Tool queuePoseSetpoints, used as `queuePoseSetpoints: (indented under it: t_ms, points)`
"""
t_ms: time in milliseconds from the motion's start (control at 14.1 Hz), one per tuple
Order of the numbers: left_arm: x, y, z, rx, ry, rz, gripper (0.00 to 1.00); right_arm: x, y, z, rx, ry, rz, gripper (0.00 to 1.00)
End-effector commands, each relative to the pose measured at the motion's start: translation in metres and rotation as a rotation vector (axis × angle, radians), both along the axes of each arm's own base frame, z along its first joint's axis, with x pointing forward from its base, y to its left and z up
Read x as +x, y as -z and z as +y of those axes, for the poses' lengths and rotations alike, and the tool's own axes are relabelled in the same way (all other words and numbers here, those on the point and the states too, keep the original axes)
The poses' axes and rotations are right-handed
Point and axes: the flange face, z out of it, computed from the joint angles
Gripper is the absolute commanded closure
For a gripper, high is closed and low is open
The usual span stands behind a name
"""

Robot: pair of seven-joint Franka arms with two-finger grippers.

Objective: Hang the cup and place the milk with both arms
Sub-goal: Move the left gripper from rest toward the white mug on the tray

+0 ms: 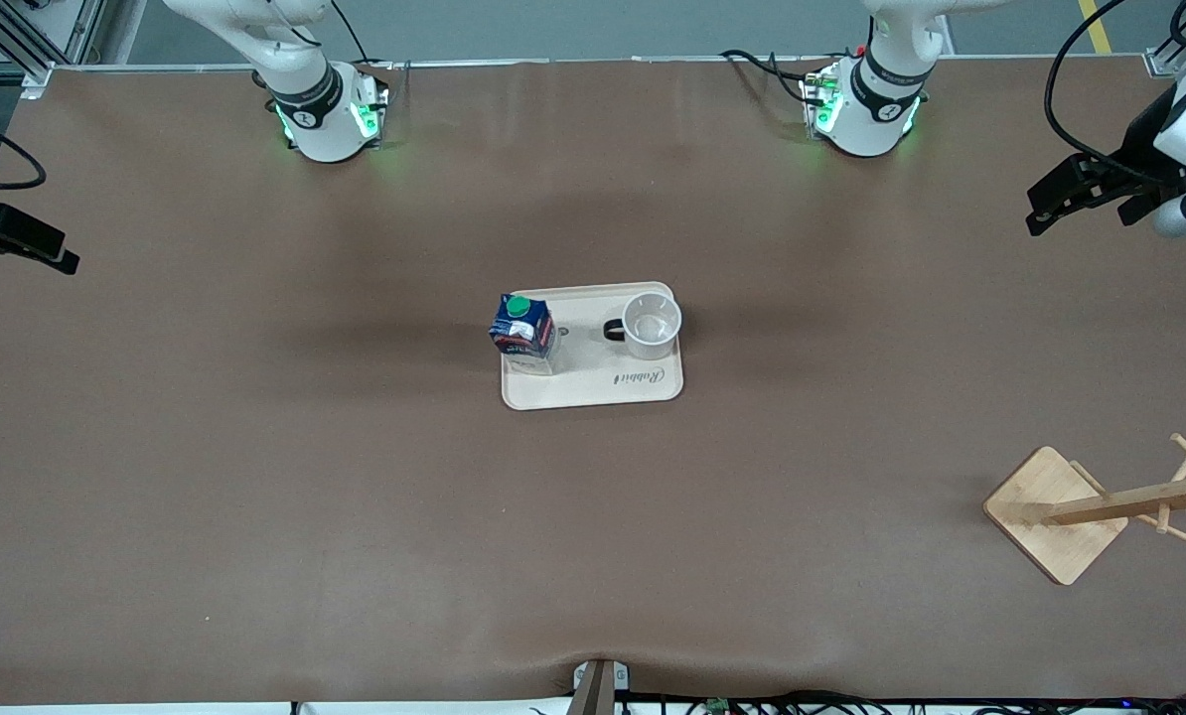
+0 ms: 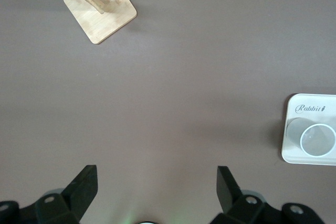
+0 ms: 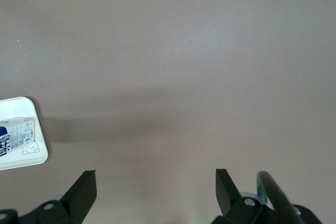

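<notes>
The white cup point(image 1: 651, 325) stands upright on a cream tray point(image 1: 593, 389) at mid-table, its black handle pointing toward the milk point(image 1: 521, 326). The milk is a dark-blue carton with a green cap, upright on the tray's end toward the right arm. My left gripper point(image 1: 1042, 216) is open and empty, up in the air over the left arm's end of the table. In the left wrist view point(image 2: 157, 182) it has the cup point(image 2: 317, 140) off to one side. My right gripper point(image 1: 62, 260) is open and empty over the right arm's end. The right wrist view point(image 3: 156, 184) shows the milk point(image 3: 16, 135) at its edge.
A wooden cup rack point(image 1: 1100, 506) with pegs on a square base stands toward the left arm's end, nearer to the front camera than the tray; it also shows in the left wrist view point(image 2: 100, 11). Brown tabletop lies around the tray point(image 2: 310, 109).
</notes>
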Motion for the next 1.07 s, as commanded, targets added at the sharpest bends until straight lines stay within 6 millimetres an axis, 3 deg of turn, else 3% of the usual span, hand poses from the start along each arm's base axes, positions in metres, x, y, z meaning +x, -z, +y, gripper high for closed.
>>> queuePoseSetpoints:
  t_ms: [0,355,710,995]
  points:
    - [0.001,-0.004,0.0,0.007,0.01,0.005,0.0,-0.004,-0.005,-0.003,-0.013,0.004,-0.004,0.0]
    - [0.017,0.01,-0.012,0.003,0.035,0.027,0.0,-0.004,-0.004,-0.005,-0.011,0.011,-0.001,0.0]
    - [0.035,0.064,-0.089,0.003,0.146,0.122,0.0,-0.004,-0.004,-0.004,-0.009,0.007,0.001,0.0]
    - [0.037,0.112,-0.168,0.001,0.285,0.174,0.0,-0.003,-0.003,-0.004,-0.01,0.01,0.001,0.0]
